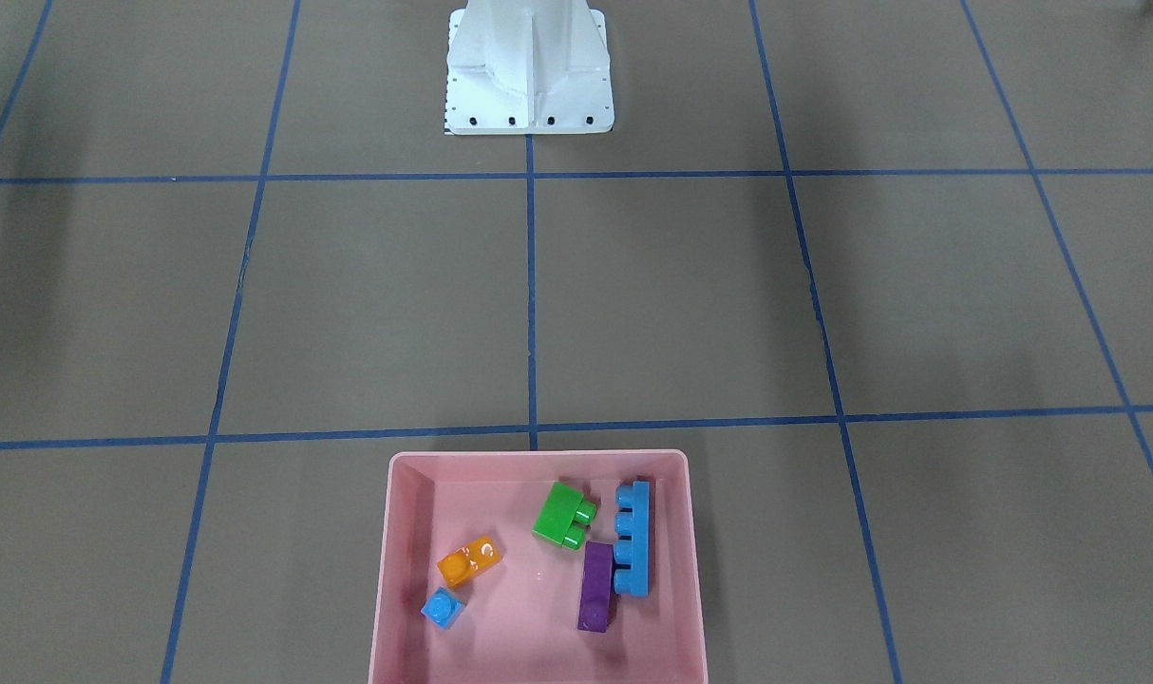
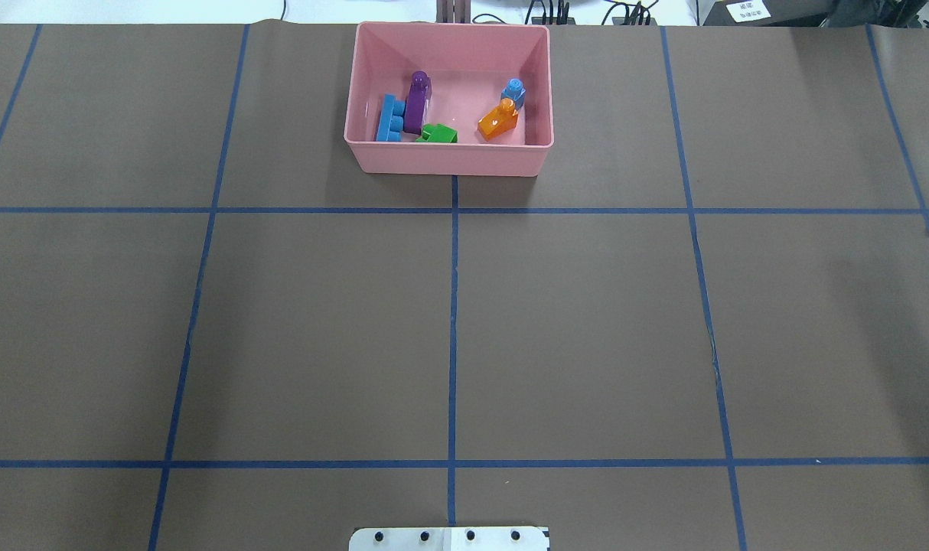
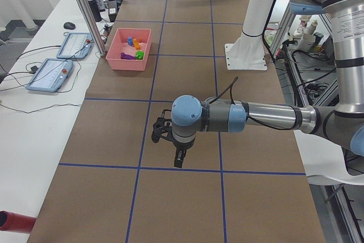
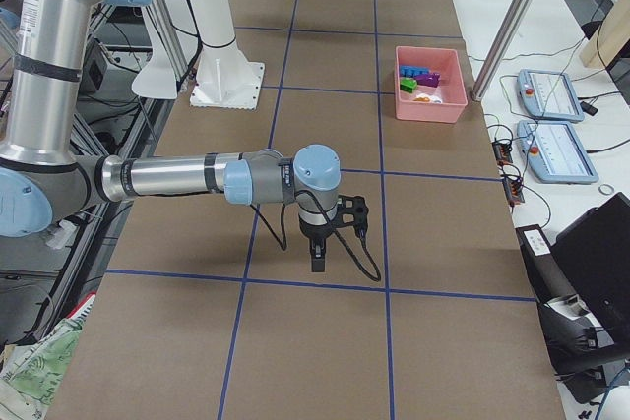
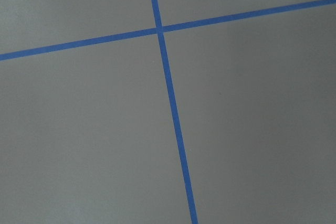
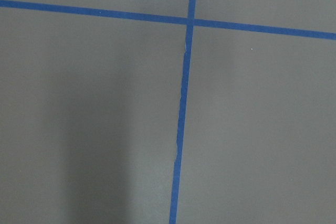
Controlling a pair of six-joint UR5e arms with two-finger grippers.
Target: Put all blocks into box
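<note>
The pink box [image 1: 538,459] [image 2: 449,159] stands at the table's far edge from the robot. All five blocks lie inside it: orange [image 1: 467,562], tiny blue cube [image 1: 443,608], green [image 1: 559,515], long blue [image 1: 633,537] and purple [image 1: 595,587]. The left gripper [image 3: 177,155] shows only in the exterior left view, hanging above the table far from the box; I cannot tell whether it is open or shut. The right gripper [image 4: 317,253] shows only in the exterior right view, likewise above the table; I cannot tell its state. Both wrist views show only brown table and blue tape.
The robot's white metal base [image 1: 529,71] [image 2: 449,538] stands at the table's near edge. Blue tape lines divide the brown table into squares. Two control pendants [image 3: 60,61] and an aluminium post [image 3: 85,9] stand beside the box, off the table.
</note>
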